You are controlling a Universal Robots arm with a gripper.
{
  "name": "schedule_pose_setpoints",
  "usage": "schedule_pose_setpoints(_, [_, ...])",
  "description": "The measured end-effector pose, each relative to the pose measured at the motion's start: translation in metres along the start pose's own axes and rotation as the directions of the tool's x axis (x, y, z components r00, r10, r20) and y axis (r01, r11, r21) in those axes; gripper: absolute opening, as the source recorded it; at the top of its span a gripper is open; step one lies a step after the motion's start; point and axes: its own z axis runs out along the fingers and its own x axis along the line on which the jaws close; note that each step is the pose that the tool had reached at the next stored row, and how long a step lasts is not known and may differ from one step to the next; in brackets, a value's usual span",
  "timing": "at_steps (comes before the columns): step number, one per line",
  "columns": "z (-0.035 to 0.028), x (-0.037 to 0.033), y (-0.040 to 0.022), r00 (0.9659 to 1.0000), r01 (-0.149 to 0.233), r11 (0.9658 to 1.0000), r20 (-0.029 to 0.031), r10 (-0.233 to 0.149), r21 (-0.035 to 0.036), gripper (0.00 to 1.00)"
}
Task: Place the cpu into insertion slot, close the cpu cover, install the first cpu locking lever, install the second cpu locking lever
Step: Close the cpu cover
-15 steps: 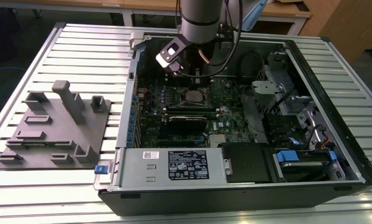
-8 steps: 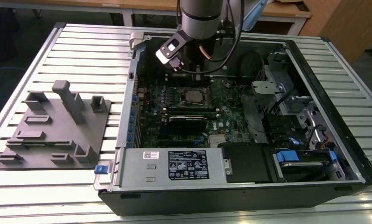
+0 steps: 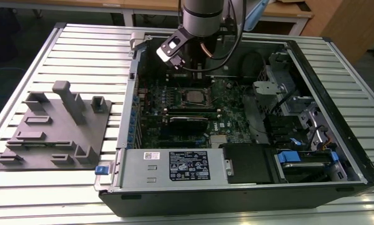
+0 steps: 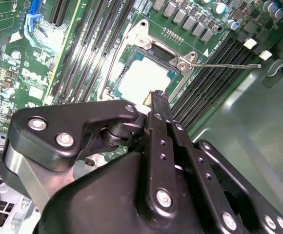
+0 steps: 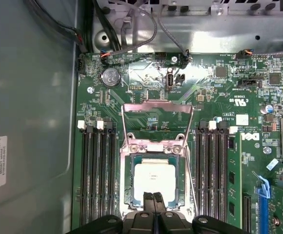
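The gripper point(image 5: 153, 199) is seen with its fingertips pressed together, nothing held between them, poised over one edge of the cpu point(image 5: 152, 176). The cpu is seated flat in the socket on the green motherboard point(image 5: 214, 87). The cpu cover point(image 5: 156, 106) is swung up open beside the socket. A thin locking lever point(image 4: 224, 65) is left sticking out sideways.

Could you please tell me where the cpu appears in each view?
Exterior view: the cpu sits centrally on the motherboard.
Second wrist view: cpu in its socket, just beyond the gripper.
First wrist view: cpu likewise, beyond the gripper.
Shared landmark: the motherboard.
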Motion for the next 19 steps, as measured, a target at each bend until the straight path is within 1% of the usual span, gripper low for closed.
schedule_pose_setpoints(12, [-0.0148, 0.0009, 0.0007, 1.0000, 0.000, 1.0000, 0.0000, 0.000, 0.0000, 0.11])
schedule_pose_setpoints(17, [-0.0195, 0.0011, 0.0009, 1.0000, 0.000, 1.0000, 0.0000, 0.000, 0.0000, 0.11])
schedule_pose_setpoints(19, [-0.0202, 0.0012, 0.0009, 1.0000, 0.000, 1.0000, -0.0001, 0.000, -0.0001, 0.11])
